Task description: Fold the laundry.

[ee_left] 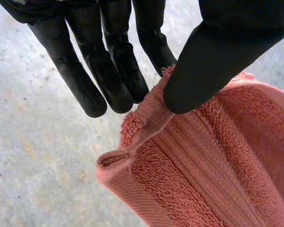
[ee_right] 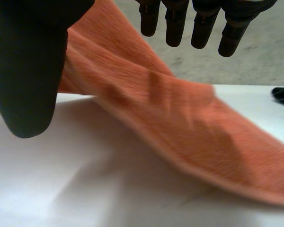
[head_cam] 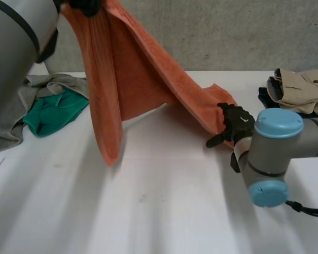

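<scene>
1. I see the orange towel (head_cam: 127, 79) lifted by one end well above the white table (head_cam: 148, 201). From there it hangs down in a long fold, and its lowest tip just reaches the table.
2. My left hand (head_cam: 85, 6) is at the towel's top end. In the left wrist view the thumb (ee_left: 203, 61) presses the hemmed edge of the towel against the straight fingers (ee_left: 109, 80), so the hand is clamped on the towel near a corner.
3. From that top end the towel slopes down to its other end, which lies on the table.
4. My right hand (head_cam: 236, 121) is at that low end of the towel. In the right wrist view its fingers (ee_right: 194, 23) are straight and held apart from the thumb (ee_right: 28, 71). The towel runs between them without being squeezed.
5. Left of the towel lies a heap with a green cloth (head_cam: 55, 111) and a grey cloth (head_cam: 47, 84).
6. Right of the towel, beyond my right hand, a beige garment (head_cam: 299, 90) sits on something black (head_cam: 265, 98).
</scene>
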{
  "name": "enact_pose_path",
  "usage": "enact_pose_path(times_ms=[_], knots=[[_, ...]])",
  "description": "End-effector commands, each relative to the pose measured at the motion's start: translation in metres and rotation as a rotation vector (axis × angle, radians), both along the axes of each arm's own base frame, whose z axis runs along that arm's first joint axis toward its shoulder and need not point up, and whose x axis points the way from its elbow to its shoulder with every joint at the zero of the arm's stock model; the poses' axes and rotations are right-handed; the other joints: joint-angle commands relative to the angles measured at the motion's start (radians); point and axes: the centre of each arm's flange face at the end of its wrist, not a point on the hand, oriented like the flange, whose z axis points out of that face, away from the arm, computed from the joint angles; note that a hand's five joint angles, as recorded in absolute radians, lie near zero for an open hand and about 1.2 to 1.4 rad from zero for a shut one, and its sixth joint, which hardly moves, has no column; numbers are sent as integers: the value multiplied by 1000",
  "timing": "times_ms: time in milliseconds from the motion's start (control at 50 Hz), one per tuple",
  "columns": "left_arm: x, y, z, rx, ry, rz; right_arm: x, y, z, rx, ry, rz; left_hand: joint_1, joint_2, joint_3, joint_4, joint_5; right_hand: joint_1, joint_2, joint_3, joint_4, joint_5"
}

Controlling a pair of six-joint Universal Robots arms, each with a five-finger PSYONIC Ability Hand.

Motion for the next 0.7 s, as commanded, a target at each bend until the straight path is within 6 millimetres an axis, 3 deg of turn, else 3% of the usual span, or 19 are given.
enact_pose_path(times_ms=[20,80,120,140,200,220,380,500,520,600,700], knots=[[16,18,27,-37,70,10,-15,-46,-8,-73,37,-163,257,201,203,198,220,-35,-26,-29,-28,-39],[28,20,33,-49,82,37,-34,-65,-4,-90,85,-225,257,201,203,198,220,-30,-21,-24,-23,-34],[35,15,32,-49,76,64,-44,-70,-2,-87,122,-239,257,201,203,198,220,122,132,129,129,119],[39,14,32,-50,75,75,-50,-72,1,-90,141,-240,257,201,203,198,220,266,275,272,273,262],[52,0,25,-34,52,121,-65,-79,25,-143,192,-208,257,201,203,198,220,1133,1143,1140,1140,1130],[57,-7,18,-18,36,139,-70,-81,42,-185,215,-157,257,201,203,198,220,1186,1195,1192,1193,1182],[80,-49,-32,121,-57,194,-96,-75,108,-338,344,143,257,201,203,198,220,1186,1196,1193,1193,1183],[92,-67,-69,230,-130,206,-126,-57,157,-291,473,158,257,201,203,198,220,1186,1196,1193,1193,1183],[95,-72,-78,252,-162,206,-134,-49,173,-275,515,161,257,201,203,198,220,1186,1196,1193,1193,1183],[98,-79,-103,314,-279,190,-143,-26,197,-220,631,210,257,201,203,198,220,1186,1196,1193,1193,1183],[97,-81,-132,406,-432,150,-142,-6,200,-144,759,317,257,201,203,198,220,1186,1196,1193,1193,1183]])
